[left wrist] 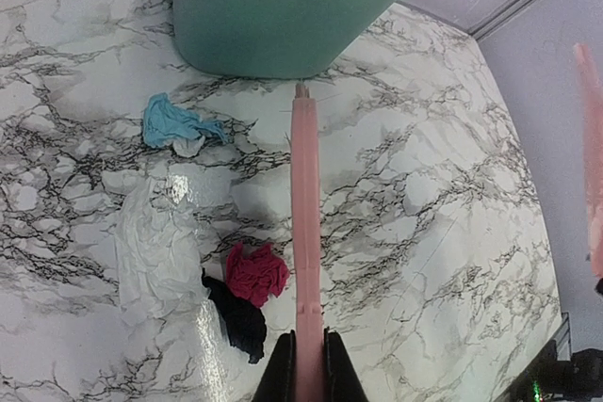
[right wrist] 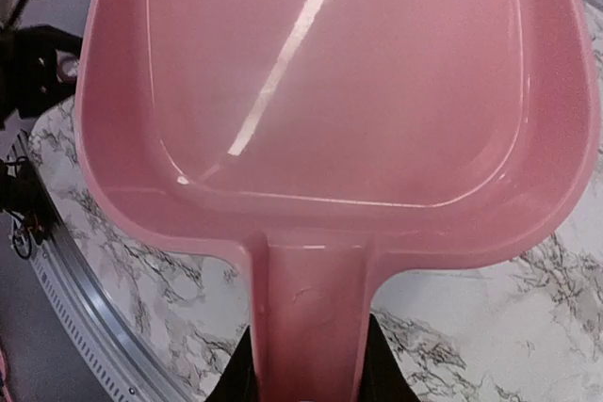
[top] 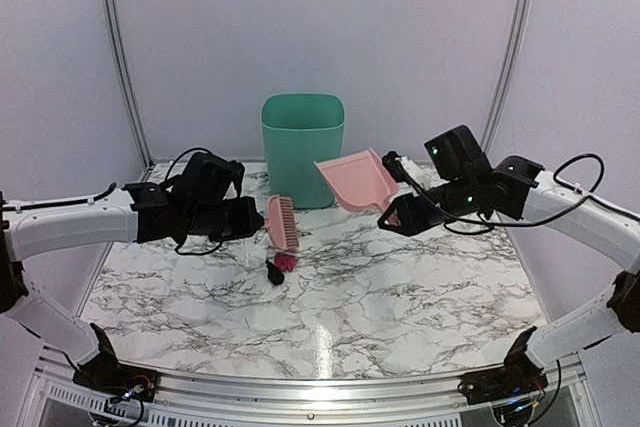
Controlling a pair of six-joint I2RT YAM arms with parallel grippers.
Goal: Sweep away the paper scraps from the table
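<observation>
The left gripper [left wrist: 306, 366] clenches the brush [left wrist: 304, 214], held out ahead of its jaws for sweeping. 4 scraps [left wrist: 256, 273] lie on the table [left wrist: 424, 233] left of them: pink, black and white near, blue farther ahead. The right gripper [right wrist: 306, 369] grasps the dustpan [right wrist: 330, 91] handle, pan ahead, ready to catch.

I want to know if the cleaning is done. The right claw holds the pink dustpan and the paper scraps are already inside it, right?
Not quite. The right claw holds the pink dustpan, but the right wrist view shows it empty; the paper scraps lie on the table.
</observation>
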